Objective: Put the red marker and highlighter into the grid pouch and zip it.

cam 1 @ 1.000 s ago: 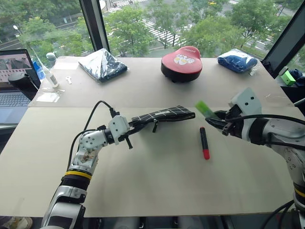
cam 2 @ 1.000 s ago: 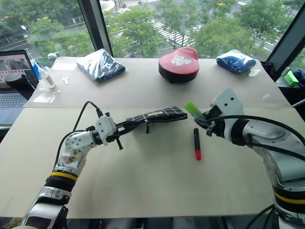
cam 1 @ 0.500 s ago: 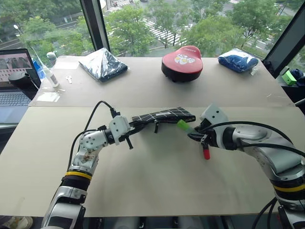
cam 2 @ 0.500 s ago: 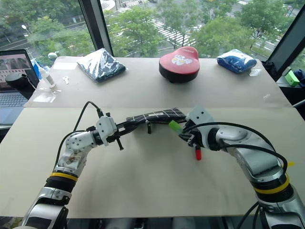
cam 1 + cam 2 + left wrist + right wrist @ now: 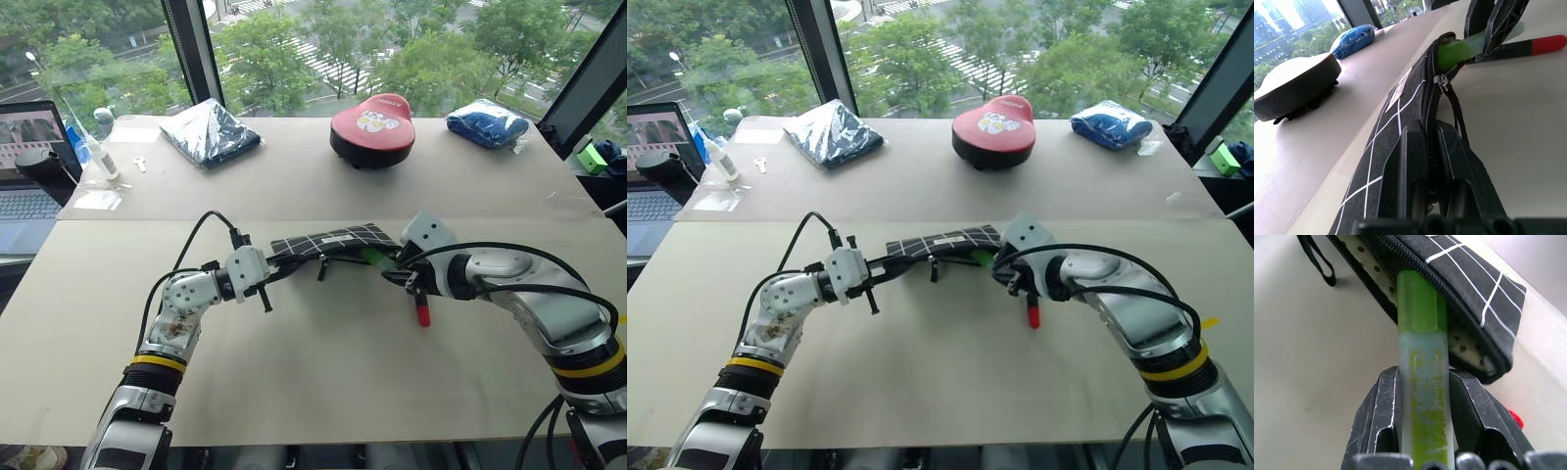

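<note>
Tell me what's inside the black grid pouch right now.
The green highlighter stick's tip is entering the open zipper mouth of the black fabric grid pouch, held by the right gripper. The black-and-red marker lies outside on the table. The fabric hides the pouch's deeper interior.

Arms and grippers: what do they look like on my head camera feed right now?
Both arms are silver-grey metal with a yellow-and-black band near each forearm and loose black cables looping along them. The left gripper and right gripper each have a white housing at the wrist and two black fingers.
</note>
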Robot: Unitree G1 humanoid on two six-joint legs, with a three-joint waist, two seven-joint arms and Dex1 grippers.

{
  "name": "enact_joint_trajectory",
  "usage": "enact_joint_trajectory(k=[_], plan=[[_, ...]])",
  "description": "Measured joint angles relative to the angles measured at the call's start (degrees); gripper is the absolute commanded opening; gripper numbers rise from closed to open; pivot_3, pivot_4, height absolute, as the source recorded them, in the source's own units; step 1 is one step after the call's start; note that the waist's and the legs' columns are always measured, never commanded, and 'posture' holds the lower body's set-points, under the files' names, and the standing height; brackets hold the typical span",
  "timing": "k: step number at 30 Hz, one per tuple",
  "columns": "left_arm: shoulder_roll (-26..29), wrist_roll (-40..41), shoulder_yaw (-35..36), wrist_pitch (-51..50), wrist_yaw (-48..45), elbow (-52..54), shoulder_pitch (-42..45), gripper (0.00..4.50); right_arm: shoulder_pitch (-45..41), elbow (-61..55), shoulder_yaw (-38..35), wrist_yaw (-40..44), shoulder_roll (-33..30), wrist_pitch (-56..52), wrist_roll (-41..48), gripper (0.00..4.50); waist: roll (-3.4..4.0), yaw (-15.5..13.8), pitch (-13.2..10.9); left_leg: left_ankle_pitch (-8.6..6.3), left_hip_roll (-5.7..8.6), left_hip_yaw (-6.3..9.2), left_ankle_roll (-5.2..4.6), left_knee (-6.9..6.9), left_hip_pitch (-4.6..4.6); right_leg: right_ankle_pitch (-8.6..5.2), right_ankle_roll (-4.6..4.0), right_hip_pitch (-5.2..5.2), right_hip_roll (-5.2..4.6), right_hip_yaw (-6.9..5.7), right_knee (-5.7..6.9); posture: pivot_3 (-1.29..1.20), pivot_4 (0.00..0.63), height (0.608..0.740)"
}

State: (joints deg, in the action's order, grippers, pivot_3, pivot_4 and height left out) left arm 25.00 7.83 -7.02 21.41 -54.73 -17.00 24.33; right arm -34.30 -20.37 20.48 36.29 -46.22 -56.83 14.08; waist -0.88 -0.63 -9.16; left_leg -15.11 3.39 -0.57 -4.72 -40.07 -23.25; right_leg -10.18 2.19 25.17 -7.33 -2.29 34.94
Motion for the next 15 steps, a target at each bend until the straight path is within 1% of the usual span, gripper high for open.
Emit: enact_joint_trajectory(k=[3, 5, 7, 10, 12, 15], plan=[[-0.03, 0.02, -0.26, -0.06, -0.03, 0.00, 0.05, 0.00, -3.96, 1.82, 7.65, 0.96, 0.08, 6.49, -7.26, 1.00, 0.00, 0.08, 0.00, 0.05, 0.01, -0.01, 0.09, 0.01, 0.00, 0.00, 0.00, 0.02, 0.01, -0.01, 0.01, 0.00, 0.150, 0.740], [-0.06, 0.02, -0.31, -0.11, -0.02, -0.02, 0.14, 0.00, -5.47, 3.10, 10.31, 1.03, 1.10, 9.65, -10.86, 1.00, 0.00, 0.11, 0.00, 0.12, 0.02, -0.01, 0.20, 0.01, -0.01, 0.00, 0.00, 0.02, 0.02, -0.02, 0.01, 0.00, 0.150, 0.740], [-0.07, 0.04, -0.29, -0.17, 0.02, -0.03, 0.19, 0.00, -6.83, 5.41, 12.08, 0.86, 3.47, 13.47, -14.13, 1.00, 0.00, 0.07, 0.00, 0.19, 0.03, -0.01, 0.32, 0.00, -0.02, 0.00, 0.00, 0.01, 0.02, -0.02, 0.00, 0.00, 0.150, 0.740], [-0.21, 0.12, -0.30, -0.20, 0.04, -0.03, 0.25, 0.00, -7.62, 7.91, 12.89, -0.03, 7.25, 20.53, -17.98, 1.00, 0.00, 0.02, 0.00, 0.19, 0.04, -0.01, 0.33, 0.01, -0.02, 0.00, 0.00, 0.01, 0.02, -0.03, 0.02, 0.00, 0.150, 0.740], [-0.21, 0.17, -0.29, -0.21, 0.04, -0.02, 0.25, 0.00, -7.46, 8.84, 12.98, -0.35, 7.96, 25.35, -20.09, 1.00, 0.00, -0.08, 0.00, 0.20, 0.07, 0.00, 0.33, 0.00, -0.02, 0.00, 0.00, 0.01, 0.02, -0.03, 0.02, 0.00, 0.150, 0.740], [-0.21, 0.46, -0.24, -0.42, 0.05, 0.00, 0.25, 0.00, -5.38, 10.60, 13.10, -0.41, 7.77, 35.31, -24.17, 1.00, 0.00, -0.06, 0.00, 0.20, 0.11, -0.01, 0.33, 0.00, -0.01, 0.00, 0.01, -0.02, 0.02, -0.03, 0.00, 0.00, 0.150, 0.740]])
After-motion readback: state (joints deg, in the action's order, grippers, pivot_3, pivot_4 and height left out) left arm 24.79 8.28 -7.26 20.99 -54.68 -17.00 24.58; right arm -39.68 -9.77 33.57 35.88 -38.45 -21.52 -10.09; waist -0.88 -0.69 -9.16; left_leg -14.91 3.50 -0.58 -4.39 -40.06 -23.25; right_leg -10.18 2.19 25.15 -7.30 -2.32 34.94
